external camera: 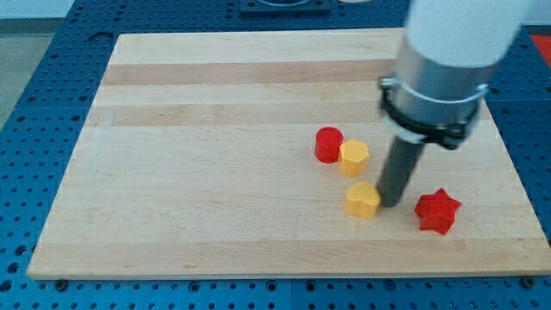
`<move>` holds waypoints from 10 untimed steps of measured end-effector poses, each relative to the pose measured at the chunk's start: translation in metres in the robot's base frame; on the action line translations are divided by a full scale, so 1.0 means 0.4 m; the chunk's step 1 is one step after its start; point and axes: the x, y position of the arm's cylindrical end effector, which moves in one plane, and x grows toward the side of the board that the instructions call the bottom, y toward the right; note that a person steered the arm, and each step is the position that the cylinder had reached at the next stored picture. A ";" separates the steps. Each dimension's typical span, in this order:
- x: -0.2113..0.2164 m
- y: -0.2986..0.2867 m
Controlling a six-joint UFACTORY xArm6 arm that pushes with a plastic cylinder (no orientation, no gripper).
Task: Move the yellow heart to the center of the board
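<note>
- One yellow heart (362, 200) lies right of the surface (215, 155) centre, touching my tip (389, 204).
- One yellow hexagon (354, 158) touches one red cylinder (328, 144).
- One red star (437, 211) sits apart.
- No hand shows.

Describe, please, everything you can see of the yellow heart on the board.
The yellow heart is a small, matte, solid-looking block, lying flat on the wooden board toward the view's lower right. My tip stands right against its right side, apparently touching it. A yellow hexagonal block sits just above it, with a narrow gap between them. The heart is well off the board's centre, which lies to the view's left of it.
</note>
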 end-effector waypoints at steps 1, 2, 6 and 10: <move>0.000 -0.085; 0.000 -0.021; 0.047 -0.125; 0.054 -0.248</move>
